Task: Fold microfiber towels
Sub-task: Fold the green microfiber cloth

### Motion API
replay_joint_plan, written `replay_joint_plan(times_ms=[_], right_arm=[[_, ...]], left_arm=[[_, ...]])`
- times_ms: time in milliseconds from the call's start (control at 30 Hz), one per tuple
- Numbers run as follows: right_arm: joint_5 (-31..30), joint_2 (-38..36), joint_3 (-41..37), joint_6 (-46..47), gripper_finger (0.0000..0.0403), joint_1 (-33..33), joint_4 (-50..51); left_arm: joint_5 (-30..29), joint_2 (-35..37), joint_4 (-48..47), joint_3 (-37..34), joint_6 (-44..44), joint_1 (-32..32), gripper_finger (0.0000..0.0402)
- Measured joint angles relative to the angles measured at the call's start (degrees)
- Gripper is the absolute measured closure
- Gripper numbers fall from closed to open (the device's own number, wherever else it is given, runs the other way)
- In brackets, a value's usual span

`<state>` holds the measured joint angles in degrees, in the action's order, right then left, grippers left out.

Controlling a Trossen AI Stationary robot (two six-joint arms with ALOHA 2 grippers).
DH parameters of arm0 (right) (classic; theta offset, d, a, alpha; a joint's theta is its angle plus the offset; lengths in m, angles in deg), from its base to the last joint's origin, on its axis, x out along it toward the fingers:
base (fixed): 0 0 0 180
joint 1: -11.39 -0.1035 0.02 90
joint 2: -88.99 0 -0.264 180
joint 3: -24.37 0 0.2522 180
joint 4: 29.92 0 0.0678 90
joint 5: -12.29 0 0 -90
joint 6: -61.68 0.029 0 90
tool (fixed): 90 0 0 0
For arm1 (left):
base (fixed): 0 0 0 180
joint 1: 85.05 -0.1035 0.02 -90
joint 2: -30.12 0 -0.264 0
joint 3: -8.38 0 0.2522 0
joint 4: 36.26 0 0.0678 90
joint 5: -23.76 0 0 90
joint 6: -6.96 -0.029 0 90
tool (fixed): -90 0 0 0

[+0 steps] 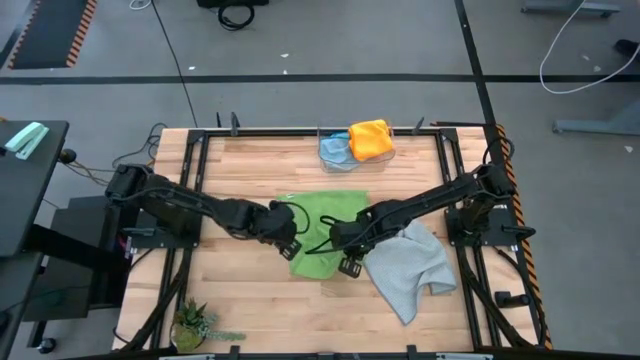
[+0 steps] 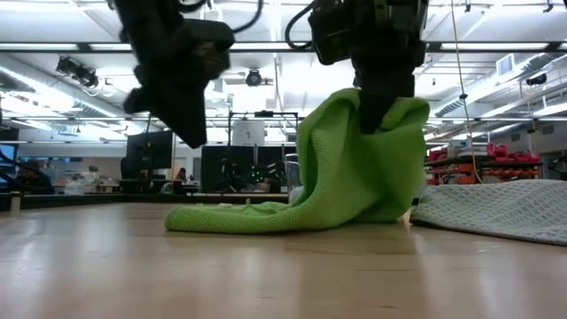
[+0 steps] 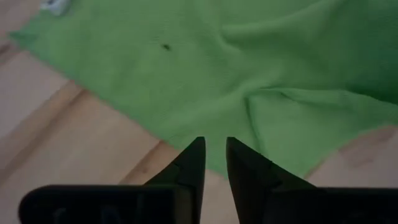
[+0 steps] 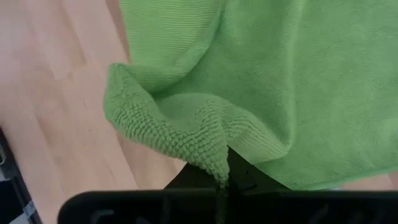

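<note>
At mid-counter, the right gripper (image 2: 383, 106) pinches a lifted edge of the green towel (image 1: 325, 215). The left gripper (image 3: 213, 163) hovers beside it, jaws slightly apart and empty. Judging from this, carry the edge straight across, keeping corners aligned. The wooden counter (image 1: 240, 300) sits in a bright workshop.

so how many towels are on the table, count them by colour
green towel: 1, pinched and lifted by the right hand
grey towel: 1
light blue towel: 1
yellow-orange towel: 1
total: 4 towels
</note>
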<state>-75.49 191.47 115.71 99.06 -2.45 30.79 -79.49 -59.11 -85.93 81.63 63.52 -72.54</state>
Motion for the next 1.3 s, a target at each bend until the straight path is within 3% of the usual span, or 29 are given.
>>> replay_joint_plan(times_ms=[367,833,1300], right_arm=[[-0.04,-0.15,0.02,-0.05,0.0403,-0.92,-2.29],[-0.02,-0.2,0.02,0.4,0.0403,-0.96,-3.14],[-0.02,-0.2,0.02,1.48,0.0403,-0.96,-3.69]], left_arm=[[12.09,-3.79,6.38,0.07,-3.52,-4.5,0.028],[15.55,-11.64,18.4,0.09,-0.36,-4.48,0.0224],[15.12,-13.61,18.91,0.04,-1.95,-6.56,0.0211]])
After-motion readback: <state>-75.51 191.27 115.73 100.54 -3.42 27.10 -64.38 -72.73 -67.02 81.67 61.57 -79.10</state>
